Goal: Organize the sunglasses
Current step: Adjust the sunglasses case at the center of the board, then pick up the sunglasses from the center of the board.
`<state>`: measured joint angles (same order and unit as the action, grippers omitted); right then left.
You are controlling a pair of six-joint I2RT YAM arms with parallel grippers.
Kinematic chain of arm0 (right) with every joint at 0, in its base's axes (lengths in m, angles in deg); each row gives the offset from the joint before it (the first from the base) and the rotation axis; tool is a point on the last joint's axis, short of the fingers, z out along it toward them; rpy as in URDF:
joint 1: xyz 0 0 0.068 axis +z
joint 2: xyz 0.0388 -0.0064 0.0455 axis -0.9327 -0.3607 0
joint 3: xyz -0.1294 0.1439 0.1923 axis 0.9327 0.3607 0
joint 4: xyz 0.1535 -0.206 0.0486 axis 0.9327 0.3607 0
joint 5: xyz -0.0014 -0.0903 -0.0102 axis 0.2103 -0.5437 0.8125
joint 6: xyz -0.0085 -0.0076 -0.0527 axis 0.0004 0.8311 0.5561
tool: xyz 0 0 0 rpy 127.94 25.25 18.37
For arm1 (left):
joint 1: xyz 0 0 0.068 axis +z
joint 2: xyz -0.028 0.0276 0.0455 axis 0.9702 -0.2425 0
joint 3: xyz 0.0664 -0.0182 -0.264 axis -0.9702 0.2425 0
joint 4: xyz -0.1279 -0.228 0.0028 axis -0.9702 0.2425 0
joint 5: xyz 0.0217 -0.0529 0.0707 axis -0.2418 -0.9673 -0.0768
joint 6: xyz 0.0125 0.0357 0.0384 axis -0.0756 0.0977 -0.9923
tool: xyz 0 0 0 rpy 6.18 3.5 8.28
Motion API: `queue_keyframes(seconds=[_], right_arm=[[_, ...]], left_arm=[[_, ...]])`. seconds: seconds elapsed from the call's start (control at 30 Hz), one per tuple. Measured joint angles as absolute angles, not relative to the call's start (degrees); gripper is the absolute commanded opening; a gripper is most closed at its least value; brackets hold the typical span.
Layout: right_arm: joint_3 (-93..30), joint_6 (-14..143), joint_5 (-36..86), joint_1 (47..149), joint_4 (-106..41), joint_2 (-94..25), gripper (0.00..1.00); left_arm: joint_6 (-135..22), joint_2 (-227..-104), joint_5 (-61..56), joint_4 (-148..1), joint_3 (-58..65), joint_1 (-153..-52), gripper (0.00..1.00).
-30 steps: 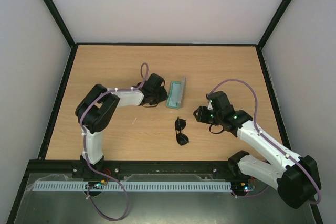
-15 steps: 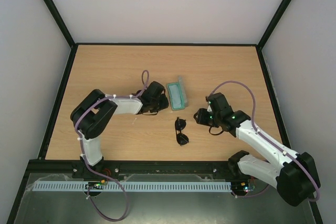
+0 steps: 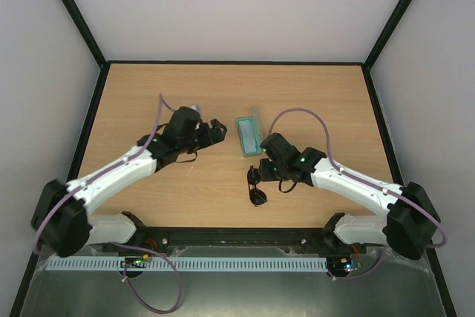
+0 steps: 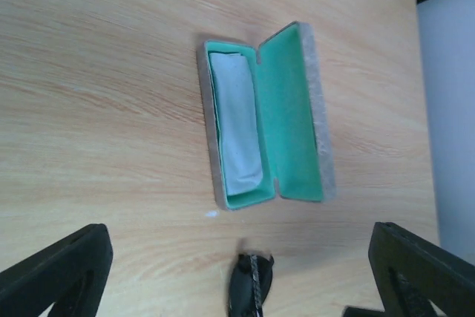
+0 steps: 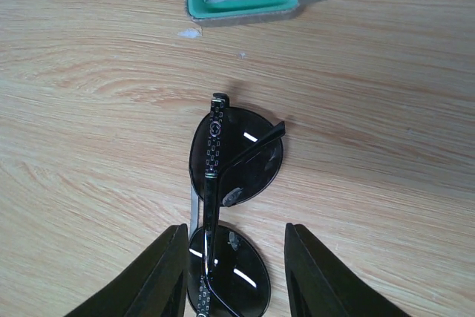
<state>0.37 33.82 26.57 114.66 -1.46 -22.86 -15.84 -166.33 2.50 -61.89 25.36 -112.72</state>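
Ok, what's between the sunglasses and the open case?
Between the sunglasses and the case there is only bare table and a tiny white fleck near the case, clearest in the right wrist view.

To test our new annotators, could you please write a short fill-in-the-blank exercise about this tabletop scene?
The grey rectangular case with green lining lies ____ on the wooden table.
Inside it sits a light blue-grey ____.
The black sunglasses with dark rounded lenses lie under the right gripper, their arms ____.
The open left gripper holds ____.
Missing words: open; cloth; folded; nothing.
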Motion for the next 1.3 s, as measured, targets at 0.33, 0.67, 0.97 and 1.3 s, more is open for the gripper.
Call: queue_keyframes(seconds=[0.33, 0.67, 0.97, 1.3], right_arm=[[-6.78, 30.96, 18.86, 120.93, 5.01, -28.35, 0.39], [-6.91, 28.56, 18.99, 122.33, 5.01, -35.47, 0.38], [-6.98, 27.31, 19.90, 124.19, 2.96, -38.29, 0.33], [-6.74, 27.22, 20.89, 124.38, -0.56, -41.79, 0.26]], left_arm=[[-17.34, -144.83, 2.54, -47.49, 28.42, -112.81, 0.99], [-18.66, -135.19, 2.37, -38.98, 31.26, -112.81, 0.99], [-19.00, -136.76, 1.93, -38.79, 33.40, -112.81, 0.99], [-19.07, -137.44, 1.69, -39.57, 35.17, -112.78, 0.99]])
